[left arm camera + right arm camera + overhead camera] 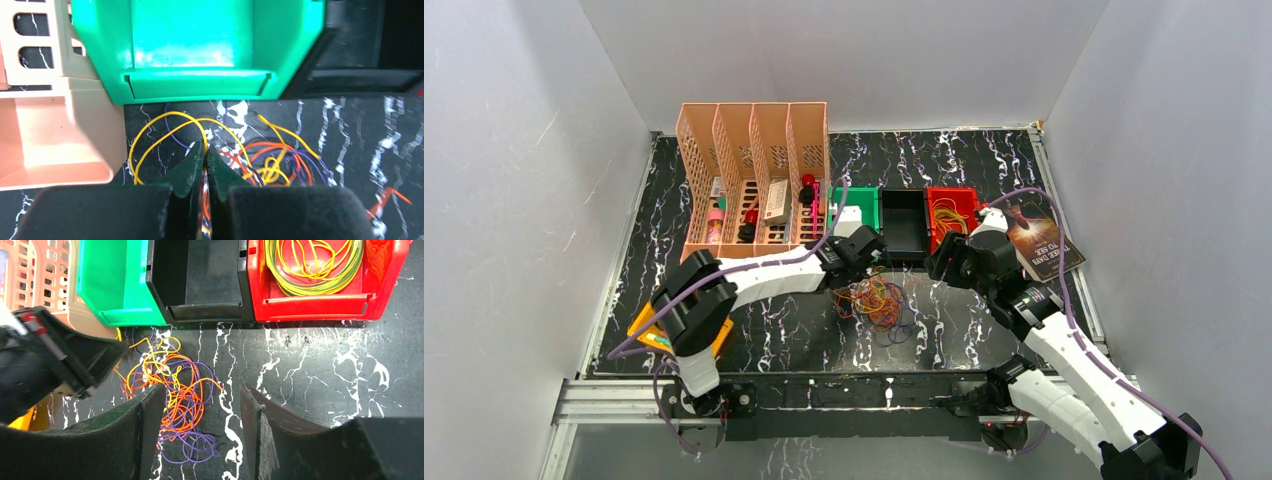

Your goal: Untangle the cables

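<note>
Landmark: green bin (861,203), middle of the table's (984,330) back row, open front facing the arms.

Cables: one loose tangle (876,300) of orange, yellow and purple loops, flat on the table just in front of the green bin and a little toward its black-bin side; apart from the bin's front lip.

Long axis: slanted, from the green bin's front corner away toward the arm bases; purple loops trailing at the end farthest from the bin.

Left gripper: (206,150) pressed together at the tangle's edge nearest the green bin, pinching thin strands; a yellow loop runs into the fingertips and orange shows in the slit between the pads.

Right gripper: (200,395) part open and holding nothing, above the table, off to the right of the tangle.

Key relation: from the left pinch, the bulk of the cables (270,160) lies off to the side away from the green bin's rack side, toward the right gripper; left gripper nearer the bin-side strands, right gripper off to the right of the knot.

Step in hand, judged: one strand gripped, ready to be drawn clear of the knot.

Likely demand: pull away from the bulk, with the rest held down, or the whole bundle may drag along.

Neighbours: black bin (200,275) beside the green bin, red bin (320,305) beyond it with a yellow coil (315,270) inside.
</note>
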You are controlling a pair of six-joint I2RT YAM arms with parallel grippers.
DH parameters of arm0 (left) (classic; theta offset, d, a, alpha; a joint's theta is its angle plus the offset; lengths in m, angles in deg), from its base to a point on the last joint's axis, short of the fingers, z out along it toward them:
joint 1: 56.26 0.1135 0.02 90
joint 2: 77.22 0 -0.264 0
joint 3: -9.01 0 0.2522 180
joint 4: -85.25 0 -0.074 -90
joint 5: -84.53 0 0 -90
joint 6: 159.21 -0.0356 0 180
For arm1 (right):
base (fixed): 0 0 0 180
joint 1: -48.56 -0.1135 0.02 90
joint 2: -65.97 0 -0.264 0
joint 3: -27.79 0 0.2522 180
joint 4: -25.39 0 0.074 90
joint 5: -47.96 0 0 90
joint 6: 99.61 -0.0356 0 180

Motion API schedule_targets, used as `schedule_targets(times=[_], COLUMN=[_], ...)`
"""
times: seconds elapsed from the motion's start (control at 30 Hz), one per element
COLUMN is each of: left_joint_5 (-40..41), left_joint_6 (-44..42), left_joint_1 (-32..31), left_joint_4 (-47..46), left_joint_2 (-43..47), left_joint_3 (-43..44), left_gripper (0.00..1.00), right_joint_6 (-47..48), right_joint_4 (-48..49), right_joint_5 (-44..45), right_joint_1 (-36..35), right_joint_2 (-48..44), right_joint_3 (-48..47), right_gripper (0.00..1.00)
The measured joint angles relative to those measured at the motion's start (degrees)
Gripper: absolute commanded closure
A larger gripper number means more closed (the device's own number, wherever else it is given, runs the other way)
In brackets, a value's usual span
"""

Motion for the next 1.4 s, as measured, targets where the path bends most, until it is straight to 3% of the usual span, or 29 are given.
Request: schedule_targets(times=[0.37, 0.6, 0.8, 1.07, 1.4], left_joint_5=[-9.8, -15.1, -19.8, -22.9, -25.5], left_joint_6=[-11.3, -18.0, -22.2, -25.1, -25.9], left_joint_1=[0.0, 0.0, 0.0, 0.0, 0.0], left_joint_4=[-7.7, -8.9, -7.7, -5.3, -4.4], left_joint_2=[18.2, 26.8, 29.9, 32.3, 33.0], left_joint_3=[-6.2, -6.6, -3.8, 0.3, 3.2], left_gripper=[1.00, 1.00, 1.00, 1.00, 1.00], right_joint_6=[1.5, 5.1, 9.9, 13.4, 12.8], right_joint_4=[1.9, 8.1, 17.5, 30.3, 47.5], right_joint_5=[-0.4, -5.7, -16.2, -31.7, -40.3], right_joint_1=[0.0, 0.0, 0.0, 0.0, -0.1], right_joint_2=[-0.1, -0.5, 0.4, 3.3, 11.3], right_joint_3=[0.0, 1.0, 3.9, 6.2, 9.8], right_gripper=[0.33, 0.27, 0.26, 0.16, 0.15])
